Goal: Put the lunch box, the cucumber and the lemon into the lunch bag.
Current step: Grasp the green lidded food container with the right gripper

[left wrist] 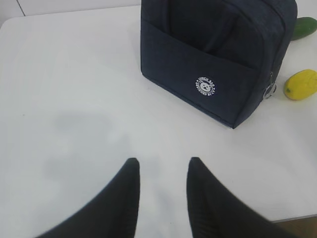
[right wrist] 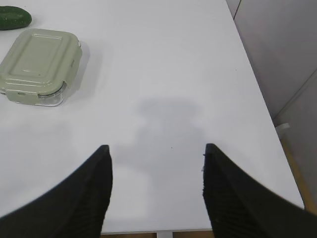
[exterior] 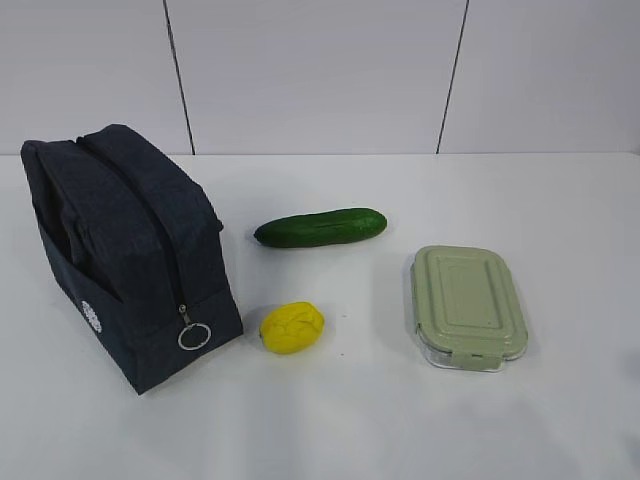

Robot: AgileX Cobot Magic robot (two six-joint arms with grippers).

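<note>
The dark navy lunch bag (exterior: 125, 255) stands on the left of the white table, zipped, with its silver ring pull (exterior: 193, 336) hanging at the front corner. To its right lie the yellow lemon (exterior: 291, 327) and, farther back, the dark green cucumber (exterior: 320, 227). The lunch box (exterior: 465, 305) with its sage-green lid sits on the right. Neither arm shows in the exterior view. My left gripper (left wrist: 163, 161) hovers open over bare table, well short of the lunch bag (left wrist: 213, 54). My right gripper (right wrist: 157, 148) is open and empty, apart from the lunch box (right wrist: 38, 64).
The table's near edge runs just under both grippers, and its right edge (right wrist: 262, 104) drops off beside a grey wall panel. The lemon (left wrist: 300, 84) and a tip of the cucumber (left wrist: 306, 27) show past the bag in the left wrist view.
</note>
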